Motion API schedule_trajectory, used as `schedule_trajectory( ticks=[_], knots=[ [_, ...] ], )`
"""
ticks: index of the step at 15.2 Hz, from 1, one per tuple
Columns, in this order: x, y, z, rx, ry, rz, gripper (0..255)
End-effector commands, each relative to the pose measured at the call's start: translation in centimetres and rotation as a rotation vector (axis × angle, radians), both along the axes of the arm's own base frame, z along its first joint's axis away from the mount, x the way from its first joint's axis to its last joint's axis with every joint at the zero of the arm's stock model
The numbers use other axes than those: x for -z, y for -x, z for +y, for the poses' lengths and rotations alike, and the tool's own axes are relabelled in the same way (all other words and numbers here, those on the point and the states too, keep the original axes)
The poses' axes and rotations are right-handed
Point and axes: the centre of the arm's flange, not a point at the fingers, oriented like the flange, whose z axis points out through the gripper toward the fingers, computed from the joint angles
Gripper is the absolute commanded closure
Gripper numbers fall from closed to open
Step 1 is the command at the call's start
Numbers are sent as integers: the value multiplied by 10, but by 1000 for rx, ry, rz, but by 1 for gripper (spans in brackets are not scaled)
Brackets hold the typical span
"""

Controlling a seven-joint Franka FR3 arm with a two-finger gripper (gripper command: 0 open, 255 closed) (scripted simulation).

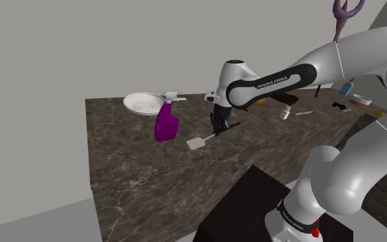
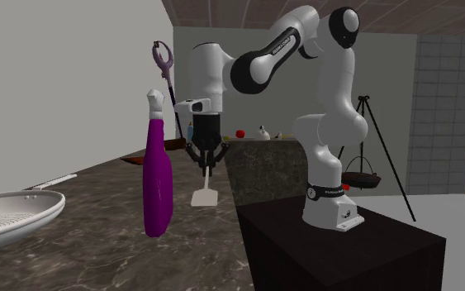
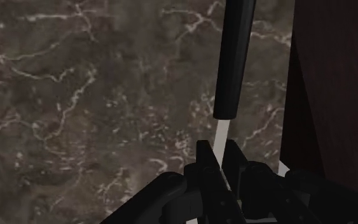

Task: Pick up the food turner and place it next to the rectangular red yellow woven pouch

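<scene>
The food turner has a white flat blade (image 1: 196, 143), a thin white shaft and a black handle (image 3: 233, 57). It slants up over the dark marble counter (image 1: 144, 172) near the counter's edge by the stand. My gripper (image 1: 217, 130) points straight down over it, and its fingers clasp the white shaft just behind the handle (image 3: 219, 162). From the second exterior view the blade (image 2: 203, 197) rests on the counter below the gripper (image 2: 208, 163). An orange-red thing (image 1: 266, 101), possibly the pouch, peeks out behind my forearm, mostly hidden.
A purple spray bottle (image 1: 166, 124) stands close to the blade, toward the shoulder view's left. Behind it sits a white pan (image 1: 144, 103). Small items (image 1: 353, 93) lie at the counter's far end. The dark stand (image 1: 253, 206) adjoins the counter edge.
</scene>
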Motion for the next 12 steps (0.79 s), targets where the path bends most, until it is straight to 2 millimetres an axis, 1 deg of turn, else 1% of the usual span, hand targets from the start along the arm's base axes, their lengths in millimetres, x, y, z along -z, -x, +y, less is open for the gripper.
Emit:
schedule_trajectory(
  ticks=[1,9,12],
  knots=[
    [-11,1,0,0,0,0,255],
    [-52,1,0,0,0,0,255],
    [-52,-8,-39,0,0,0,255]
  ],
)
